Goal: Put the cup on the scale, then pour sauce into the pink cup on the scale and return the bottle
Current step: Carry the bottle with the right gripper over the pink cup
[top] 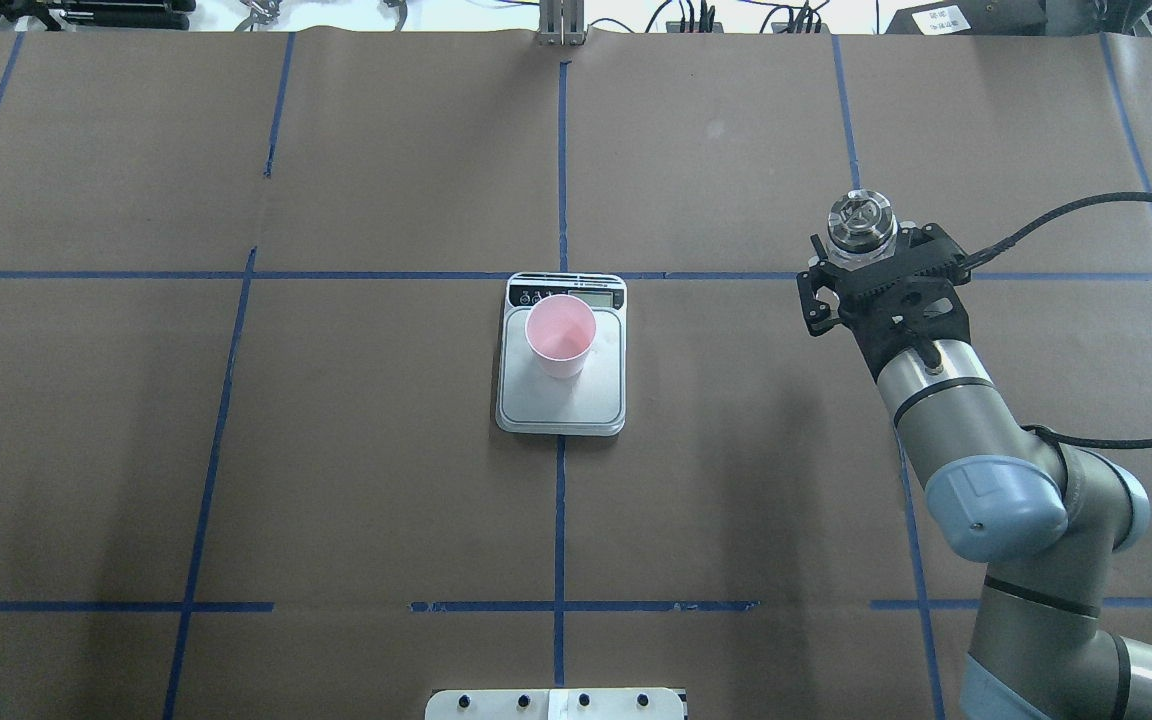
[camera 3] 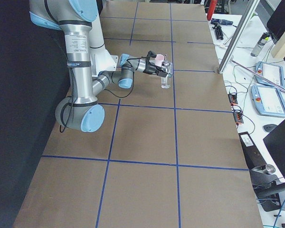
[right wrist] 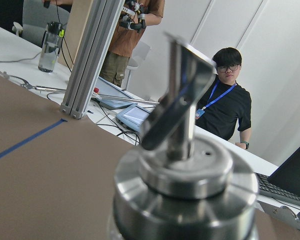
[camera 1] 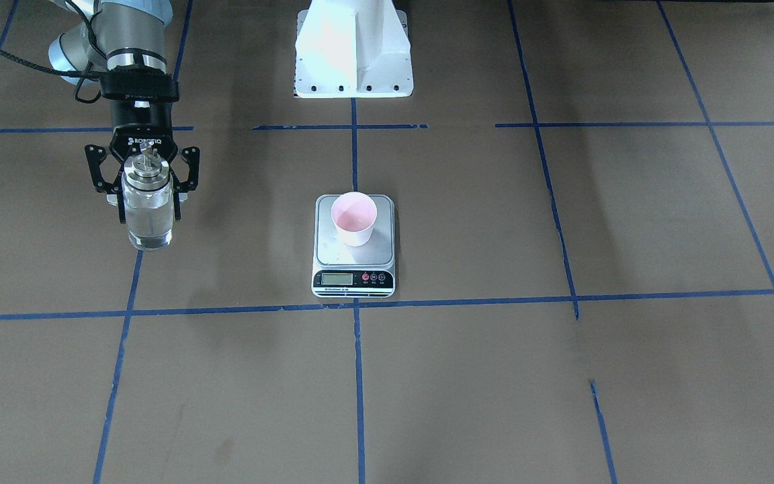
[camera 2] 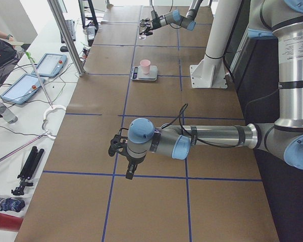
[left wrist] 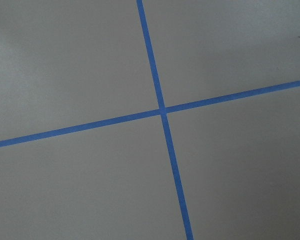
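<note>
Bottle (camera 1: 149,225) was upright at 9 o'clock from the scale (camera 1: 353,254) in the front view, with the right gripper (camera 1: 149,210) pinching its sides. Cup (camera 1: 354,218) sat on the scale. Couldn't tell the left gripper (camera 2: 116,146) jaws tbh.

Front/overhead cams opposite, steep, scale (camera 1: 353,254) in both; L wrist cam prob. well above table (left wrist: 80,65).
</note>
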`<state>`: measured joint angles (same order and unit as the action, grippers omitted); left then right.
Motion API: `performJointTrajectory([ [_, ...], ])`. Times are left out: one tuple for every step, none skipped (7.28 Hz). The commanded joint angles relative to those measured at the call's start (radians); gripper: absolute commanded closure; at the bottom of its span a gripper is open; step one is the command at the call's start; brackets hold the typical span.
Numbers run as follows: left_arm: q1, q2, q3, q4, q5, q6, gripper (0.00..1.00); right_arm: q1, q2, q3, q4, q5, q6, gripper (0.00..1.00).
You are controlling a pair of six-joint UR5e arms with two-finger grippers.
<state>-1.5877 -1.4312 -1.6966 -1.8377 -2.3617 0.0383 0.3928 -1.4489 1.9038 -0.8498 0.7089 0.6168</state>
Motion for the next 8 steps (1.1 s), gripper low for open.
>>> performJointTrajectory([
  [0.000,0.000,-0.001,0.002,-0.001,0.000,0.00,-0.018,0.108,-0.003,-0.316,-0.063,-0.081,1.00],
  [0.000,-0.002,0.000,0.002,-0.002,0.000,0.00,-0.061,0.152,-0.006,-0.346,-0.109,-0.138,1.00],
  [0.000,-0.002,0.000,0.002,-0.002,0.000,0.00,-0.104,0.156,-0.025,-0.385,-0.203,-0.140,1.00],
  [0.000,0.001,-0.001,0.003,-0.026,0.000,0.00,-0.109,0.185,-0.026,-0.499,-0.232,-0.140,1.00],
  [0.000,0.003,-0.001,0.003,-0.031,0.000,0.00,-0.109,0.214,-0.026,-0.590,-0.242,-0.140,1.00],
  [-0.002,0.005,-0.003,0.003,-0.033,0.002,0.00,-0.117,0.251,-0.028,-0.662,-0.243,-0.141,1.00],
  [-0.002,0.005,-0.003,0.003,-0.033,0.002,0.00,-0.120,0.303,-0.028,-0.774,-0.243,-0.141,1.00],
  [-0.002,0.006,-0.003,0.003,-0.033,0.000,0.00,-0.121,0.341,-0.037,-0.848,-0.243,-0.141,1.00],
])
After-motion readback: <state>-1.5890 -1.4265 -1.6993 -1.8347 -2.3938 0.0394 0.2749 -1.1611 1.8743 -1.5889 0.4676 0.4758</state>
